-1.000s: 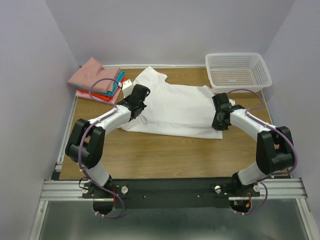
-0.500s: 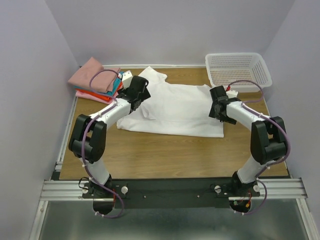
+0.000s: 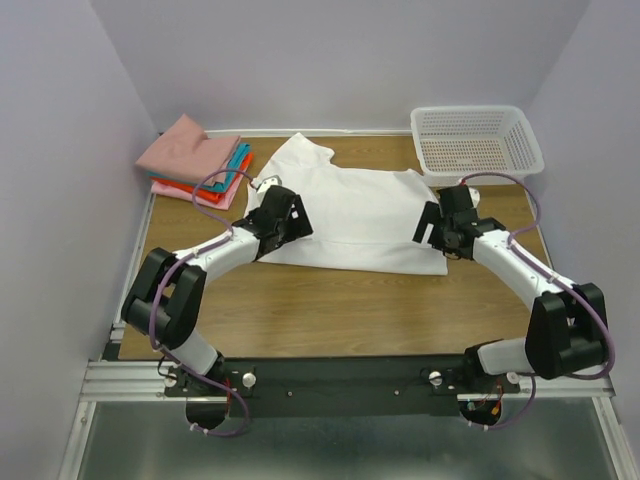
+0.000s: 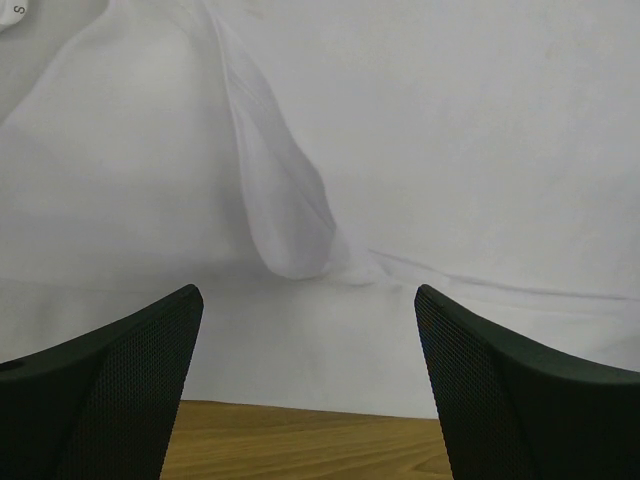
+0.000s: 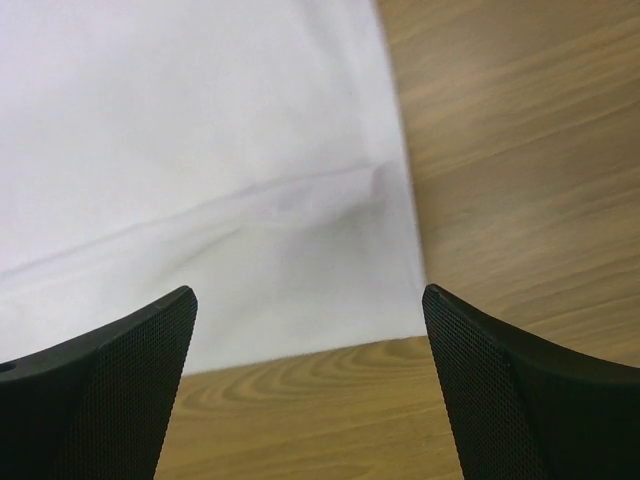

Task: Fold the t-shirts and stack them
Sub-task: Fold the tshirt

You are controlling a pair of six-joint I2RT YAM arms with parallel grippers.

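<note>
A plain white t-shirt (image 3: 350, 210) lies spread across the middle of the wooden table (image 3: 330, 305), with a soft crease (image 4: 285, 215) running through it. Folded t-shirts in dusty pink, teal and orange-red form a stack (image 3: 195, 160) at the back left. My left gripper (image 3: 288, 218) hovers over the shirt's near-left part, open and empty (image 4: 308, 295), with the hem and bare wood between its fingers. My right gripper (image 3: 445, 228) hovers over the shirt's near-right corner (image 5: 405, 300), also open and empty (image 5: 308, 295).
A white perforated basket (image 3: 476, 140) stands at the back right, just beyond the right arm. Purple walls close in the table on the left, back and right. Bare wood (image 5: 500, 150) lies to the right of the shirt.
Both grippers were shut above the white shirt, back from its near edge, and have opened. The arms swung away over the shirt and came back; the shirt lies flatter.
</note>
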